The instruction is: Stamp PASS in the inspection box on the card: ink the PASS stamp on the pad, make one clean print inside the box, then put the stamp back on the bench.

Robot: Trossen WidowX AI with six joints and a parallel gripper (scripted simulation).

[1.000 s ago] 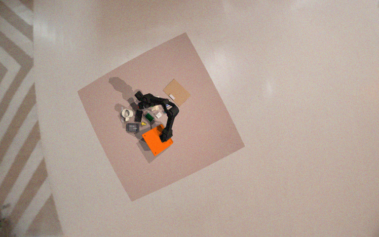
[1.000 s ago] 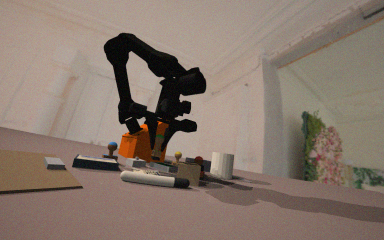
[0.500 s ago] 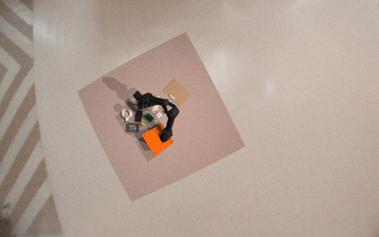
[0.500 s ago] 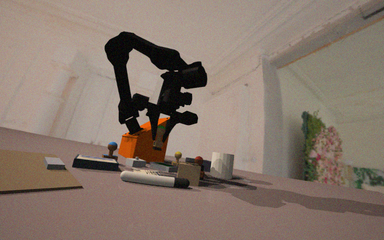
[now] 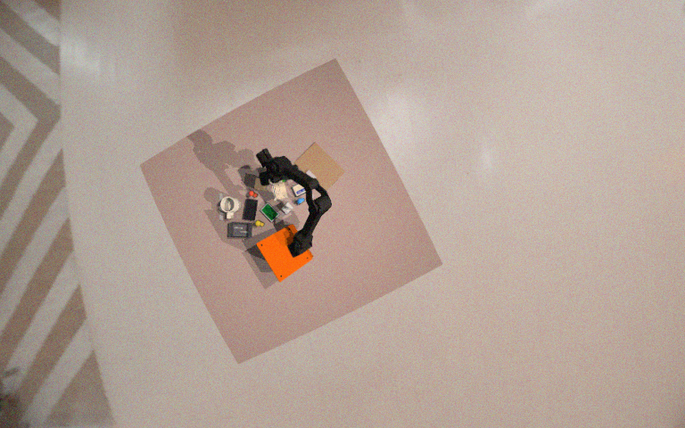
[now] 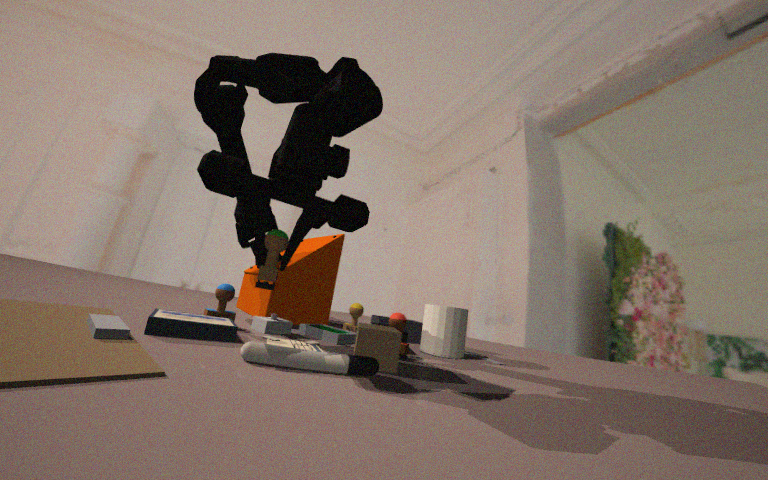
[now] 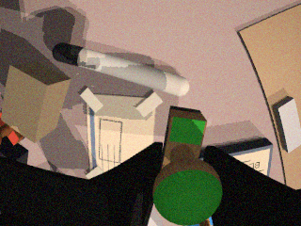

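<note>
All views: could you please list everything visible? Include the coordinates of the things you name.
green-topped stamp (image 5: 284,180) (image 6: 275,249) (image 7: 188,195): 1, in hand
blue-topped stamp (image 6: 224,290) (image 5: 300,201), yellow-topped stamp (image 6: 355,308) (image 5: 258,223), red-topped stamp (image 6: 398,322) (image 5: 252,193) (image 7: 13,137): 1 each, bench
marker (image 6: 303,357) (image 7: 132,72): 1, white-black, beyond card
card (image 5: 277,192) (image 6: 291,343) (image 7: 129,129): 1, cream, taped down
ink pad (image 5: 299,190) (image 6: 189,324) (image 7: 254,157): 1, navy-cream, beside card
green pad (image 5: 268,211) (image 6: 334,333): 1, bench
small box (image 5: 286,208) (image 6: 271,325): 1, grey, beside green pad
block (image 6: 376,346) (image 7: 30,104): 1, tan, by marker
board (image 5: 323,163) (image 6: 50,342) (image 7: 268,52): 1, tan, bench
small block (image 5: 309,175) (image 6: 108,327) (image 7: 289,123): 1, grey, on board
mug (image 5: 235,201) (image 6: 444,332): 1, white, bench
flat dark items (image 5: 250,209) (image 5: 239,230): 2, near mug
base (image 5: 283,262) (image 6: 305,288): 1, orange, under arm
arm (image 5: 318,204) (image 6: 351,99): 1, black
hand (image 5: 275,176) (image 6: 271,264) (image 7: 183,153): 1, black
</note>
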